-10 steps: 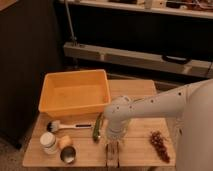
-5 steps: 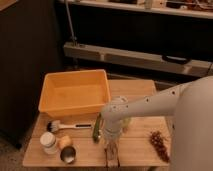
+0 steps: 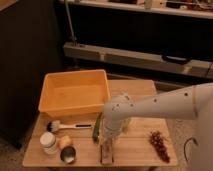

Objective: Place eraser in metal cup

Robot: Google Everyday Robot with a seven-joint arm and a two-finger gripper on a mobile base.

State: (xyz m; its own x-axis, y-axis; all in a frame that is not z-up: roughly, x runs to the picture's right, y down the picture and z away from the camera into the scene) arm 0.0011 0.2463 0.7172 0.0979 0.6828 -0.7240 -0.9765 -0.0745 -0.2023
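I cannot make out the eraser. My gripper points down at the table's front edge, at the end of the white arm; I cannot see whether it holds the eraser. The metal cup, small and silvery with a dark inside, stands upright at the front left of the table, to the left of the gripper and apart from it.
A yellow bin fills the back left of the wooden table. A white-handled brush, a white jar and a small tan object stand near the cup. A teal sponge lies by the arm. Grapes lie at right.
The arm and gripper have shifted slightly to the left along the table's front edge. The cup, jar and brush have not moved.
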